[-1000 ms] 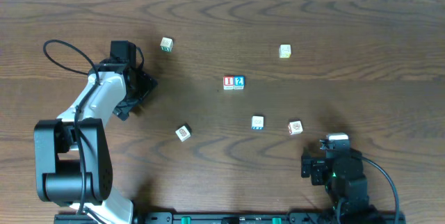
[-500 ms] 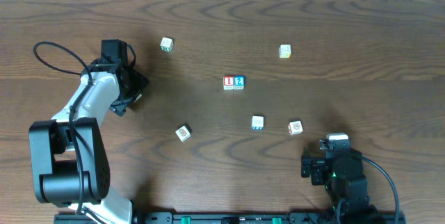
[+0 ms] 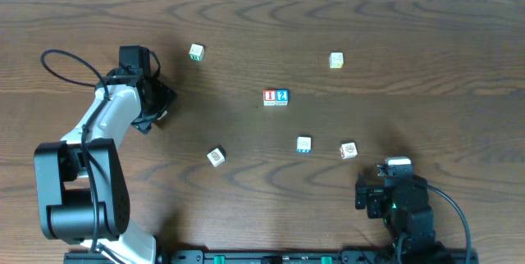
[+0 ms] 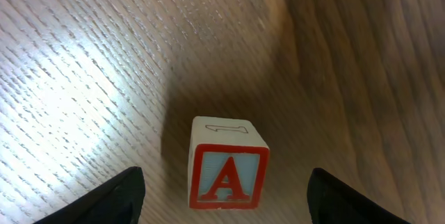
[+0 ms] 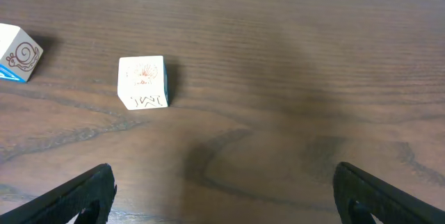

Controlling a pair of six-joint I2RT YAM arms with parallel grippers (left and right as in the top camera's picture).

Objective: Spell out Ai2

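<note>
A wooden block with a red letter A on a pale blue face (image 4: pixel 227 175) stands upright on the table in the left wrist view. My left gripper (image 4: pixel 226 195) is open, with one finger on each side of the block and a gap on both sides. In the overhead view the left gripper (image 3: pixel 156 104) hides that block. A red "1" block (image 3: pixel 270 97) and a blue "2" block (image 3: pixel 282 97) sit touching at the table's middle. My right gripper (image 3: pixel 384 195) is open and empty near the front edge, as the right wrist view (image 5: pixel 222 186) shows.
Loose blocks lie at the back left (image 3: pixel 196 52), back right (image 3: pixel 335 60), front left of centre (image 3: pixel 216 157) and front centre (image 3: pixel 303 144). Another block (image 3: pixel 349 150) lies just ahead of the right gripper, seen also in the right wrist view (image 5: pixel 142 82).
The left arm shifted to the left between one second ago and half a second ago, then stayed still. The right arm and the blocks have not moved.
</note>
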